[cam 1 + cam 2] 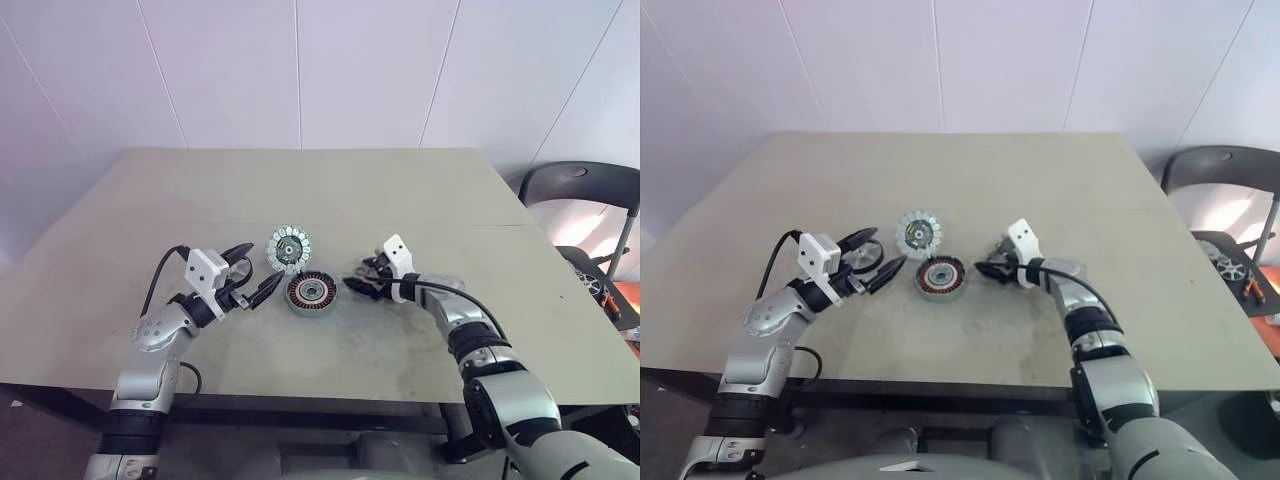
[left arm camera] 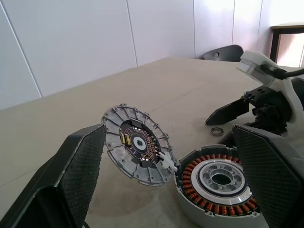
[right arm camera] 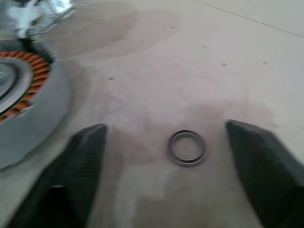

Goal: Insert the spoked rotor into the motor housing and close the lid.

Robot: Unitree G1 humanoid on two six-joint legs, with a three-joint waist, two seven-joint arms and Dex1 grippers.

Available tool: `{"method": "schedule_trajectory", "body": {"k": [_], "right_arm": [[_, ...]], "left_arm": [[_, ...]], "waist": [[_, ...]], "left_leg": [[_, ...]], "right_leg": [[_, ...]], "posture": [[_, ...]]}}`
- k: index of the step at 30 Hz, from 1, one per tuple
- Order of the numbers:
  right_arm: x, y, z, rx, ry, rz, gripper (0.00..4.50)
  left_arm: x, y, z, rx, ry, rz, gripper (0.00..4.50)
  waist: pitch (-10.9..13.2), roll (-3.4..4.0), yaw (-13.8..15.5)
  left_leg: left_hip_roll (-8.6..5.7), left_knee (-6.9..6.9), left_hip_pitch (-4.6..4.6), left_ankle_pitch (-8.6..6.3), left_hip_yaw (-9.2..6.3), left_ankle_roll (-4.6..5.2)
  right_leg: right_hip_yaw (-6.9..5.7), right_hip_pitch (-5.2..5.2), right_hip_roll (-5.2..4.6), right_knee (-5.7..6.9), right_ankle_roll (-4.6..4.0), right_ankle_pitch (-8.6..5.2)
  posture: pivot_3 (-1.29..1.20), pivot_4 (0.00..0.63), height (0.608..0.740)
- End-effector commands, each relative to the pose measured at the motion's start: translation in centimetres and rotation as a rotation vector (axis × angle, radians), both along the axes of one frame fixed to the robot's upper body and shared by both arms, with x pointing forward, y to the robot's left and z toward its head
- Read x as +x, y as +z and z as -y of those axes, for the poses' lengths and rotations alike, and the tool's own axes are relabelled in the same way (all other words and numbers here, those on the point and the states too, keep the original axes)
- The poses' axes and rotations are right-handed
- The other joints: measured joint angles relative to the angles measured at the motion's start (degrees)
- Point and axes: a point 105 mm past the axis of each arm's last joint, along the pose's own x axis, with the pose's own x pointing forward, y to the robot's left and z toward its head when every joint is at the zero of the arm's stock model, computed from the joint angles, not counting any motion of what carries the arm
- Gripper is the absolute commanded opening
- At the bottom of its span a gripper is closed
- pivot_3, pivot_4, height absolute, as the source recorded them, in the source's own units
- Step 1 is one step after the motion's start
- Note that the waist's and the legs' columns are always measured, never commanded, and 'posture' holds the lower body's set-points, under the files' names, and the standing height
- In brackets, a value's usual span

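The motor housing (image 1: 311, 292), a short round cylinder with copper windings, sits mid-table. Just behind it the silvery segmented lid (image 1: 288, 248) stands tilted on its edge, joined to the housing by a short white wire (image 2: 166, 164). My left gripper (image 1: 262, 265) hovers open to the left of both, its fingers wide apart. To the housing's right, my right gripper (image 1: 357, 275) is low over the table and open. A tiny metal washer ring (image 3: 187, 147) lies untouched on the table between its fingers. The spoked rotor is partly hidden by my left gripper.
The beige table (image 1: 300, 180) extends well behind the parts. A dark chair (image 1: 580, 200) stands past its right edge, with orange and metal items (image 1: 610, 290) beside it. White walls close the back.
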Motion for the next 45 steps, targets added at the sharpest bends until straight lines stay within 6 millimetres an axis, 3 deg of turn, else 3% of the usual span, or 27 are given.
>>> {"method": "schedule_trajectory", "body": {"k": [1,6,8,12,19,23,26,32,45], "right_arm": [[0.1,-0.4,1.0,-0.030,-0.041,-0.033,2.86],[0.1,-0.5,1.2,-0.062,-0.025,-0.016,1.05],[0.1,-0.4,1.2,-0.064,-0.026,-0.007,0.66],[0.4,0.5,0.8,-0.029,-0.016,0.042,0.67],[0.9,6.8,-2.6,0.222,0.080,0.198,0.67],[0.2,9.1,-4.3,0.269,0.165,0.238,0.67],[-2.4,8.6,-6.7,0.213,0.353,0.166,0.67],[-5.3,7.0,-8.5,0.085,0.506,0.087,0.67],[-4.3,4.9,-9.6,-0.071,0.450,0.088,0.67]], "left_arm": [[0.2,1.2,0.0,-0.005,-0.008,0.049,4.50],[0.2,1.1,-0.3,-0.001,-0.002,0.048,4.50],[0.2,1.0,-0.4,0.000,0.000,0.048,4.50],[0.2,0.9,-0.5,0.001,0.001,0.047,4.50],[0.1,0.6,-1.0,0.008,0.001,0.036,4.50],[0.0,0.3,-1.3,0.019,-0.002,0.023,4.50],[-0.2,0.0,-2.0,0.029,0.010,0.011,4.50],[-0.8,-0.3,-2.7,0.047,0.007,-0.016,4.50],[-1.0,-0.2,-3.0,0.051,0.016,-0.028,4.50]], "waist": [[0.00,0.00,0.00],[0.00,0.00,-0.01],[0.00,0.00,-0.01],[0.00,0.01,-0.01],[0.07,0.11,-0.25],[0.07,0.11,-0.06],[0.08,0.12,-0.02],[0.08,0.12,0.02],[0.08,0.12,0.01]], "left_leg": [[0.00,-0.03,-0.01,0.00,0.00,0.00],[0.00,-0.20,-0.07,0.00,0.00,0.01],[0.00,-0.21,-0.07,0.00,0.00,0.01],[0.00,-0.11,-0.07,0.00,0.01,0.01],[0.02,-0.16,-0.13,0.00,0.01,0.01],[0.02,-0.17,-0.13,0.00,-0.01,0.01],[0.02,-0.15,-0.15,0.00,0.00,0.01],[0.03,-0.17,-0.20,0.00,0.00,0.00],[0.02,-0.23,-0.25,-0.01,0.01,-0.02]], "right_leg": [[0.00,-0.02,0.00,0.00,0.00,0.00],[-0.01,-0.13,0.01,-0.03,0.00,-0.01],[-0.01,-0.13,0.02,-0.03,0.01,-0.01],[0.00,-0.10,0.01,-0.03,0.01,-0.01],[0.02,-0.23,0.05,0.00,0.02,-0.01],[0.00,-0.25,0.06,0.03,0.02,-0.01],[0.01,-0.26,0.04,0.02,0.01,-0.01],[-0.01,-0.32,0.01,0.01,0.01,-0.01],[-0.02,-0.40,-0.01,-0.04,0.01,-0.01]], "posture": [[0.00,0.000,0.740],[0.00,0.000,0.740],[0.00,0.000,0.740],[0.00,0.000,0.740],[0.00,0.000,0.740],[0.00,0.000,0.740],[0.00,0.000,0.740],[0.00,0.000,0.740],[0.00,0.000,0.740]]}}
